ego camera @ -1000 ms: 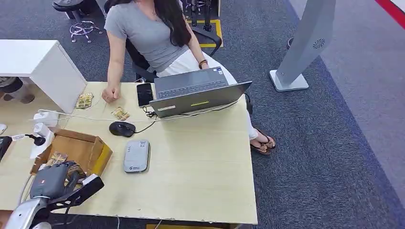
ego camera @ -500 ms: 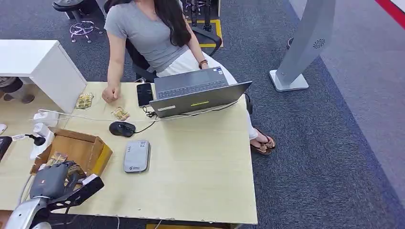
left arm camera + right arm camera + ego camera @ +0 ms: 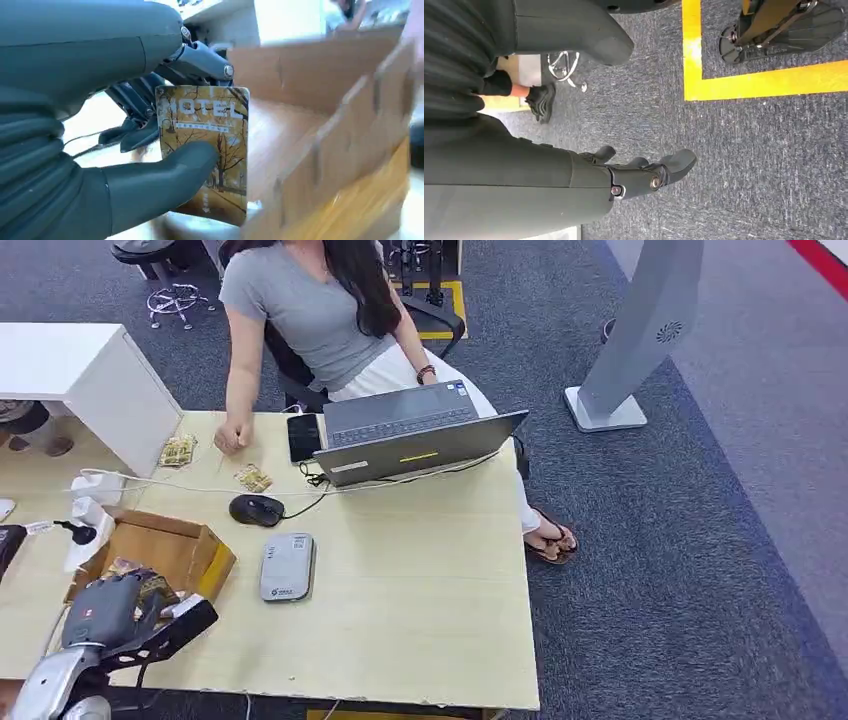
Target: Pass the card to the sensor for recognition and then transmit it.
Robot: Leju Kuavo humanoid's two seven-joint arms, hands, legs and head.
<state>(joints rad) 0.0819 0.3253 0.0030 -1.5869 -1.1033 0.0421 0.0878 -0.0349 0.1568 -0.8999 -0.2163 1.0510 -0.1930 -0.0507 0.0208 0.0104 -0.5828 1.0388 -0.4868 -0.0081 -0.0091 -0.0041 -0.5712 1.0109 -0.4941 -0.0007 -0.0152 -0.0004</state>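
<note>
My left hand [image 3: 108, 608] is at the near end of the open cardboard box [image 3: 196, 543] on the table's left side. It pinches a gold card printed HOTEL [image 3: 210, 130] between the thumb and the fingers [image 3: 150, 125], just above the box floor. Another card [image 3: 124, 566] lies in the box. The grey-white card sensor [image 3: 287, 567] lies flat on the table to the right of the box, apart from the hand. My right hand [image 3: 644, 175] hangs over the grey carpet with its fingers loosely apart and nothing in them.
A person sits at the far side behind an open laptop [image 3: 415, 440], with a hand [image 3: 230, 437] resting on the table. Two loose cards [image 3: 252, 478] [image 3: 177, 450], a black mouse [image 3: 256, 509], a phone [image 3: 303, 436] and cables lie near. A white cabinet [image 3: 90, 380] stands far left.
My left hand has risen a little and shifted toward the box with the card in it. The person and the things on the table have stayed put.
</note>
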